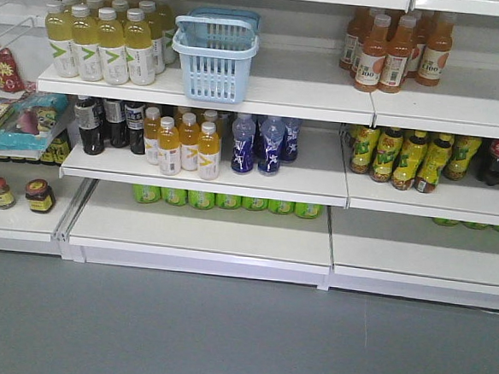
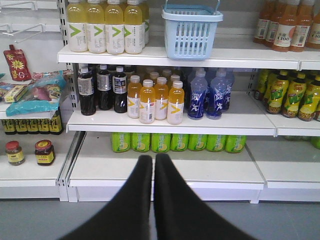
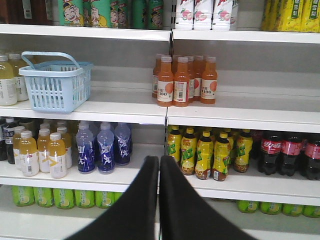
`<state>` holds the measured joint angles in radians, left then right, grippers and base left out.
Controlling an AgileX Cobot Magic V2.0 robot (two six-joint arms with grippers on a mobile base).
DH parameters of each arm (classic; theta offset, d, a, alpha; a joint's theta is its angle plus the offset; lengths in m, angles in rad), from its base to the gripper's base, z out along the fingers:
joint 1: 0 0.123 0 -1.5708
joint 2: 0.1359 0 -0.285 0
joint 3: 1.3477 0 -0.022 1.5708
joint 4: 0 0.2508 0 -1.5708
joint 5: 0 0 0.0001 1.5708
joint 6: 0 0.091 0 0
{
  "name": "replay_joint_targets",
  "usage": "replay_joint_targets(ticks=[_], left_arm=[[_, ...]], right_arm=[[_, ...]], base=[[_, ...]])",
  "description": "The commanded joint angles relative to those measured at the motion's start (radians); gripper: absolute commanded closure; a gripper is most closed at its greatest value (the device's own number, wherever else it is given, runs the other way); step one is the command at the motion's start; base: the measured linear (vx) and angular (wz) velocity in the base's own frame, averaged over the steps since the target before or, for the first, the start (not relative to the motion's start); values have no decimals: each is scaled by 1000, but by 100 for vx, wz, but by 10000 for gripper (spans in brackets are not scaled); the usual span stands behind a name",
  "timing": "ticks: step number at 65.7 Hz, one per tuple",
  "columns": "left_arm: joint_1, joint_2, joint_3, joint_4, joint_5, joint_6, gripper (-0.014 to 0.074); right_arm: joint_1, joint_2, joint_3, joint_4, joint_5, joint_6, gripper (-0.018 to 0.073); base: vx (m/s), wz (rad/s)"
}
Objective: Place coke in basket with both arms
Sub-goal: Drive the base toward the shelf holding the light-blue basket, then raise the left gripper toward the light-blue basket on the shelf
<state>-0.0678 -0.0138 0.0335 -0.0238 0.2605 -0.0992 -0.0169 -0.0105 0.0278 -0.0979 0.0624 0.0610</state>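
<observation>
The basket (image 1: 213, 75) is stood open-topped on a shelf (image 1: 307, 93) for loading. The coke can be made out on the shelf below it, to the right. Short of it, left gripper (image 2: 153, 161) and right gripper (image 3: 159, 162) are held closed, empty, nothing yet reached.

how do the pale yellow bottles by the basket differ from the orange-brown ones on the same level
Colour: the pale yellow bottles hold light yellow drink, the orange-brown bottles a darker orange-brown.
Labels: pale yellow bottles show a green V, orange-brown bottles an orange circle.
Place: pale yellow bottles stand close beside the basket, orange-brown bottles well apart on its other side.
Both stand upright in clustered rows.
</observation>
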Motion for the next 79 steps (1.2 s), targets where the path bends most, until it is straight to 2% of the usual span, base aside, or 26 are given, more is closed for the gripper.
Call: replay_joint_targets(ticks=[1, 79], left_arm=[[1, -13, -31, -1, -66, 3, 602], [1, -13, -31, -1, -66, 3, 602]], right_arm=[[-2, -12, 8, -9, -68, -8, 564], [-2, -12, 8, -9, -68, -8, 564]], base=[[21, -2], [19, -6]])
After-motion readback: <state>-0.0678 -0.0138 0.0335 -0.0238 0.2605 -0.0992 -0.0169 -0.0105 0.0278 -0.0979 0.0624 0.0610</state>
